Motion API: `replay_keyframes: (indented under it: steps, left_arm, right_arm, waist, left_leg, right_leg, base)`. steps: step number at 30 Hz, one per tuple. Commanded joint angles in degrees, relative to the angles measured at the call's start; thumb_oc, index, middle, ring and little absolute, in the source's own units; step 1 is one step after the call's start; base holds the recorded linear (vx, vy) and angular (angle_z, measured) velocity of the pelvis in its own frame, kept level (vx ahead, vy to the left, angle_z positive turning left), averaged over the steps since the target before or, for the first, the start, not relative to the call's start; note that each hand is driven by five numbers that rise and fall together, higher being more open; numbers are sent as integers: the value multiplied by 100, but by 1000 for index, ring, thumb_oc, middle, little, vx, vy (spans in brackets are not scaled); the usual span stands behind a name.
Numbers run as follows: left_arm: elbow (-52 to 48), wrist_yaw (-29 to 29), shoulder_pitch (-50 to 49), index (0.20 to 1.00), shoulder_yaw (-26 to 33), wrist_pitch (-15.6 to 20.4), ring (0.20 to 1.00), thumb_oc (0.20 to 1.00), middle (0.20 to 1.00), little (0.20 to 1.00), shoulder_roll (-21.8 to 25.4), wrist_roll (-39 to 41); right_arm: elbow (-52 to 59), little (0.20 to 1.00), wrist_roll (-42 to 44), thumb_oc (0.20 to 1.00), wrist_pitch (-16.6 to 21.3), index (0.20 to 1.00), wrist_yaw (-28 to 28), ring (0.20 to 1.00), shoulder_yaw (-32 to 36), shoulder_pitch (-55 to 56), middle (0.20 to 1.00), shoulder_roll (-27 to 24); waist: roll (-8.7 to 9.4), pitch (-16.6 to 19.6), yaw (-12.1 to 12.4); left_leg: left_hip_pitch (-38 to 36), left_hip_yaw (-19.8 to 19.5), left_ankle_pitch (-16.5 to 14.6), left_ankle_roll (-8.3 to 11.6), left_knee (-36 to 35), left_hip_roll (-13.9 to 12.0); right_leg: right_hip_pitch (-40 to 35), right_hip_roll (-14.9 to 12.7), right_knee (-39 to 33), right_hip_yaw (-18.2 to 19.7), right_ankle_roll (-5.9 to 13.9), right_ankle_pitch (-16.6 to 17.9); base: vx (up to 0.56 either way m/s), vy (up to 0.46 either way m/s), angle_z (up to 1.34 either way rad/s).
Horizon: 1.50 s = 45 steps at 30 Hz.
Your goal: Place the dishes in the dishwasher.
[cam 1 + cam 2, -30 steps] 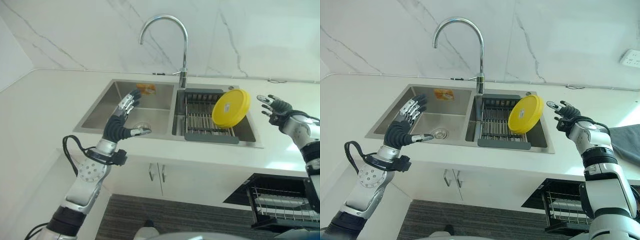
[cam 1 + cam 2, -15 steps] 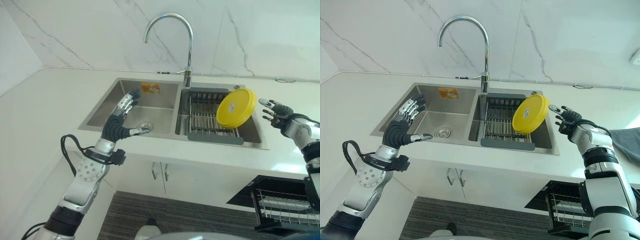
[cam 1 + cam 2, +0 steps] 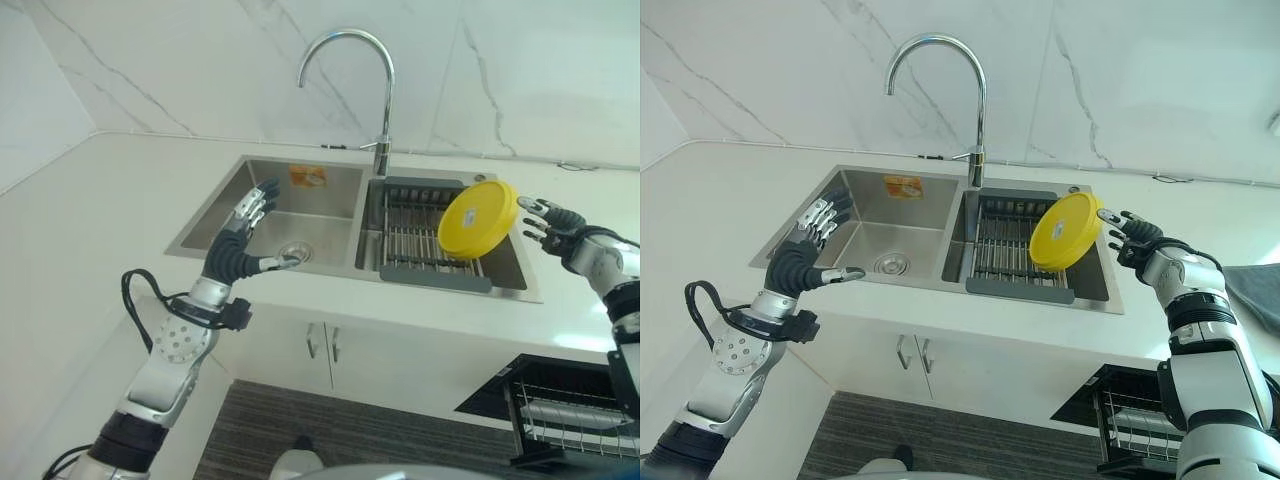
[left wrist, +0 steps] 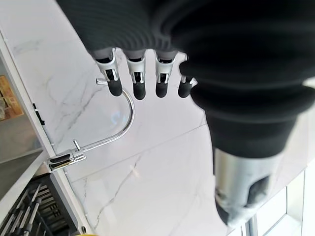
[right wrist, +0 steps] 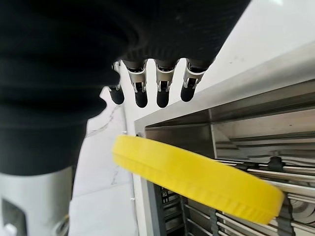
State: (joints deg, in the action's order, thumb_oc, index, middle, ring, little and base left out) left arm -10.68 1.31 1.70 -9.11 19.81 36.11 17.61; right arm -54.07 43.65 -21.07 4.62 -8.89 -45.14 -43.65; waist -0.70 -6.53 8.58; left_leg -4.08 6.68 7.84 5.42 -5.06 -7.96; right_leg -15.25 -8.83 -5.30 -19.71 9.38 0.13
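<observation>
Closed in on yellow plate (image 3: pixel 1065 231) w/ right hand (image 3: pixel 1134 238) over the last second: earlier well apart from its right rim, now just beside it, fingertips almost at the edge. Fingers spread and straight, holding nothing; contact not confirmed in right wrist view, where dark tips hang just above the plate's rim (image 5: pixel 197 177). Some of the apparent shift down to camera moving too, since sink and faucet (image 3: pixel 350 75) slid across the head views.

Meaning for task: reach phase nearly done, grasp not yet made. Probably next: curl fingers round the rim, lift clear of rack.

Left hand (image 3: pixel 245 235) hovering over left basin (image 3: pixel 290 215), fingers relaxed and apart, empty, much as before.

Plate: round, bright yellow, plastic-looking, thick ribbed edge, small pale label near centre. Standing tilted on edge in dark dish rack (image 3: pixel 420 240) in right basin, leaning toward right wall. Dishwasher rack (image 3: pixel 565 410) pulled out low at near right.
</observation>
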Motion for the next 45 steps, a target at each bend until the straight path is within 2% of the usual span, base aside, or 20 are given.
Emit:
replay_keyframes:
  steps: [1, 21, 45]
  left_arm:
    - [-175, 154, 233, 1000, -79, 197, 1000, 1000, 1000, 1000, 240, 189]
    - [-129, 237, 246, 1000, -84, 103, 1000, 1000, 1000, 1000, 261, 142]
    - [-189, 217, 286, 1000, -14, -60, 1000, 1000, 1000, 1000, 349, 130]
  right_arm:
    - [-192, 1000, -81, 1000, 160, 1000, 118, 1000, -481, -1054, 1000, -250]
    - [-663, 1000, 20, 1000, 6, 1000, 229, 1000, -447, -1188, 1000, -166]
    - [-767, 1000, 166, 1000, 77, 1000, 209, 1000, -393, -1126, 1000, -34]
  waist:
    - [74, 33, 171]
    - [60, 37, 273]
    - [-9, -17, 297]
  left_leg:
    - [-402, 98, -669, 225, 6, -207]
    - [-373, 33, -645, 237, 6, -202]
    - [-385, -1, -650, 236, 6, -174]
  right_leg:
    - [277, 25, 30, -356, -389, -177]
    - [236, 27, 30, -439, -403, -208]
    - [215, -9, 30, -452, -364, -186]
  base:
    - [0, 0, 0]
    - [-2, 3, 3]
    - [1, -1, 0]
